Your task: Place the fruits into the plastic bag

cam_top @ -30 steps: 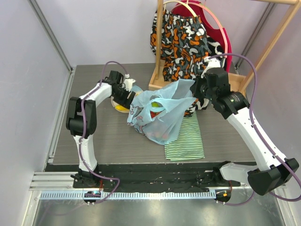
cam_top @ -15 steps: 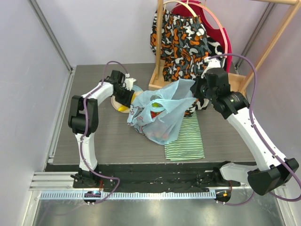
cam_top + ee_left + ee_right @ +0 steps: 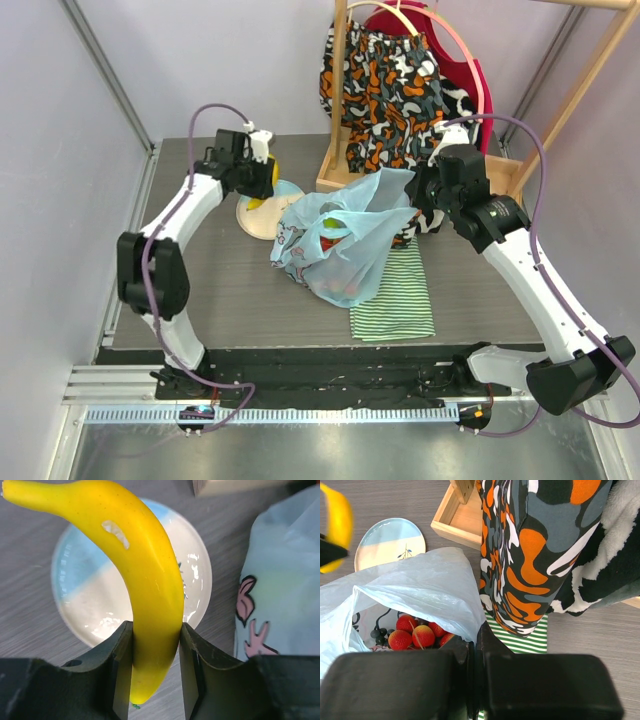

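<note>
My left gripper is shut on the yellow banana and holds it above the pale plate; from above the gripper hangs over the plate's far edge. My right gripper is shut on the rim of the light-blue plastic bag and holds its mouth up and open. Inside the bag lie red strawberries and dark grapes. From above the bag stands mid-table with something green, perhaps the apple, showing through it.
A green-and-white striped cloth lies under the bag's right side. A wooden rack base with hanging patterned clothes stands at the back, close beside my right gripper.
My left gripper has lifted the banana off the plate and stayed above it. The right gripper and the bag have stayed still.
</note>
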